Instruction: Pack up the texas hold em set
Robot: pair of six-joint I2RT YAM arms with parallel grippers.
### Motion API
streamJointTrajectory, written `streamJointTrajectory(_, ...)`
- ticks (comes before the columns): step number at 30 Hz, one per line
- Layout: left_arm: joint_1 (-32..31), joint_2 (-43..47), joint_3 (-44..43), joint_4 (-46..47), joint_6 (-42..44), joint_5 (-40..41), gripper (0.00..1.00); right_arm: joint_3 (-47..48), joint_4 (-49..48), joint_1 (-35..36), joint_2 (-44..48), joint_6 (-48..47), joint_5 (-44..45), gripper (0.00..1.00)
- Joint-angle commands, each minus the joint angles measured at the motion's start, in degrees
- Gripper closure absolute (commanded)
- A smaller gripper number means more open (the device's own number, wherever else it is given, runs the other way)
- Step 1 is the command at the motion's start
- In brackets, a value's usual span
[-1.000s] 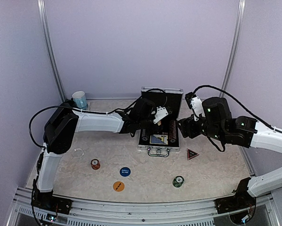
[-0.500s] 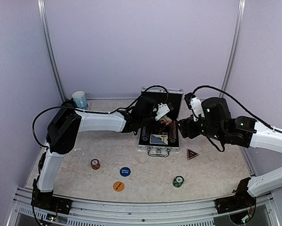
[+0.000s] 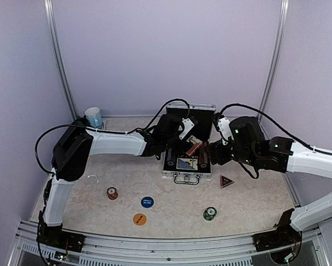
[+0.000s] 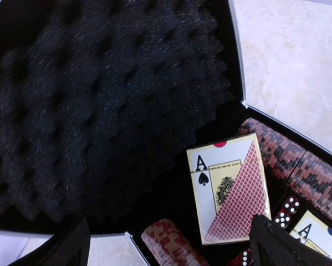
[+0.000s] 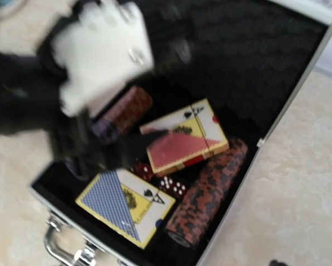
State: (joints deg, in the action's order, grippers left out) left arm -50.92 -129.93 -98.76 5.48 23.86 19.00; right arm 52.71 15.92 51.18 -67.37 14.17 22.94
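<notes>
The silver case [image 3: 177, 174] lies open mid-table, its black foam lid [image 4: 99, 100] upright. Inside it lie a red card deck [image 4: 229, 188], a blue card deck [image 5: 124, 205], a red-black chip row [image 5: 210, 191], a reddish chip stack [image 4: 171, 244] and red dice [image 5: 171, 185]. My left gripper [image 3: 189, 132] hovers open over the case, and the red deck lies free below its fingers [image 4: 279, 244]. My right gripper [image 3: 213, 151] hangs at the case's right edge, open and holding nothing. On the table lie a red chip stack [image 3: 112, 193], a green chip stack [image 3: 210, 213], a blue button [image 3: 147, 202], an orange button [image 3: 139, 219] and a dark triangular marker [image 3: 226, 181].
A light blue mug [image 3: 93, 117] stands at the back left. A clear ring [image 3: 91, 179] lies left of the red chip stack. The case handle [image 5: 71, 249] faces the near side.
My left gripper has opened wide and let the red deck drop into the case, then risen a little. My right arm has edged slightly left.
</notes>
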Motion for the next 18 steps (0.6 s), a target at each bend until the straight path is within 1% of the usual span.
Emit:
streamJointTrajectory(1,0.4,7.9,4.1,-1.2,-10.2,1.4,0.01,2.2,-0.9,-2.1,-5.1,-1.7,-1.7,0.22)
streamJointTrajectory(3,0.6,9.4,4.9,-2.9,-13.3,2.0,0.01,4.1,-0.6,-3.9,-8.0,-1.6,-6.1,0.22)
streamJointTrajectory(5,1.1,9.5,3.8,-7.0,-16.9,2.5,0.01,6.3,0.3,-6.0,-11.2,-0.7,-11.1,0.22)
streamJointTrajectory(7,1.6,9.3,3.5,-9.9,-20.3,1.3,0.01,9.1,1.2,-7.8,-14.7,-0.2,-15.7,0.22)
streamJointTrajectory(11,2.7,9.4,3.6,-13.8,-26.8,-2.4,0.03,14.2,3.0,-10.5,-22.0,0.3,-20.8,0.21)
streamJointTrajectory(13,3.6,9.4,4.0,-15.0,-30.2,-5.4,0.06,16.3,3.1,-12.1,-25.0,1.0,-22.7,0.22)
streamJointTrajectory(15,4.5,9.7,5.2,-14.8,-33.7,-10.3,0.1,17.7,2.4,-13.6,-27.2,1.9,-25.1,0.23)
streamJointTrajectory(18,5.9,10.7,8.0,-12.0,-39.1,-17.8,0.18,19.1,1.1,-15.4,-29.7,2.5,-27.5,0.24)
